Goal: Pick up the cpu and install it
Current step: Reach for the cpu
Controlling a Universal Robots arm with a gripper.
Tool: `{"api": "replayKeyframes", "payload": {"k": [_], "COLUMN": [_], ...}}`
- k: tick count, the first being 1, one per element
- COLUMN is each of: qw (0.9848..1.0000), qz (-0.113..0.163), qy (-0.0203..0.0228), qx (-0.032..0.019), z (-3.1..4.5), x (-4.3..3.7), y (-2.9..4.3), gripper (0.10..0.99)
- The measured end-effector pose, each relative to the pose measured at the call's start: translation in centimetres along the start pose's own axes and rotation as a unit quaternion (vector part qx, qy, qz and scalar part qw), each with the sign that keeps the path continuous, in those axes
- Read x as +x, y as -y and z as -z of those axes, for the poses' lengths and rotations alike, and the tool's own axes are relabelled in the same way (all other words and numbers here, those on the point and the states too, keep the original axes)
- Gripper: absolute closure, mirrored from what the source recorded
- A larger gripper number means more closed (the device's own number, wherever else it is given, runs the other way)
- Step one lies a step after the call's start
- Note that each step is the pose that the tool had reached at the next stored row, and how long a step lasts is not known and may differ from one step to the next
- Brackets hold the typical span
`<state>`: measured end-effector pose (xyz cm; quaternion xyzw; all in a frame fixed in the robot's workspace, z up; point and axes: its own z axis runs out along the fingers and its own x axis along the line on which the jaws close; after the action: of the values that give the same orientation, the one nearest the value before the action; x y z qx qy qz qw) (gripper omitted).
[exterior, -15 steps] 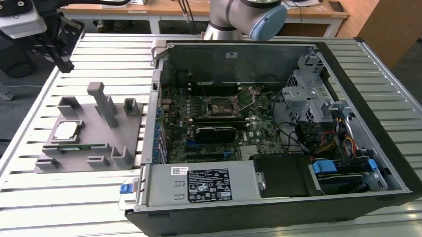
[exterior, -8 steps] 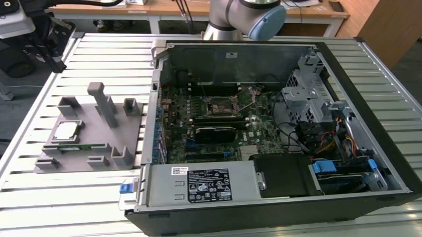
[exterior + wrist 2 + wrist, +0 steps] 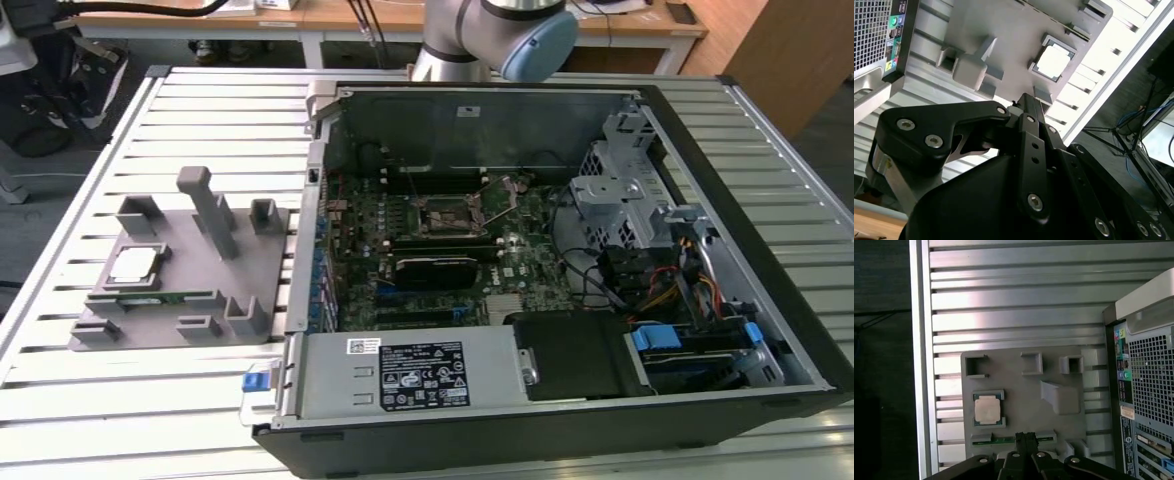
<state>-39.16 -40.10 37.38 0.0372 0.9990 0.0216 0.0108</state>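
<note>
Claw (image 3: 1024, 436) closed and empty.

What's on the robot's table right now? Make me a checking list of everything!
Surface: slatted metal table with a gray holder tray on it.
Job's things: cpu lies in its pocket in the tray; motherboard socket sits inside the open computer case.
Clutter: green memory stick in the tray beside the cpu.
Pincer: pincer shut, holding nothing, above the tray.
Cables: coloured wires inside the case.
Surroundings: wooden desks behind the robot arm.
</note>
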Motion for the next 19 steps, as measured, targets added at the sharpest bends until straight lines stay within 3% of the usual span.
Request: {"api": "replayKeyframes", "payload": {"k": [13, 19], "qw": [1.0000, 1.0000], "qz": [0.002, 0.002], "qy": [-0.0001, -0.0002], "qx": [0.0000, -0.0001], "z": [-0.23, -0.33], "x": [2.73, 3.45], "y": [0.59, 0.68], "gripper": [0.980, 0.980]}}
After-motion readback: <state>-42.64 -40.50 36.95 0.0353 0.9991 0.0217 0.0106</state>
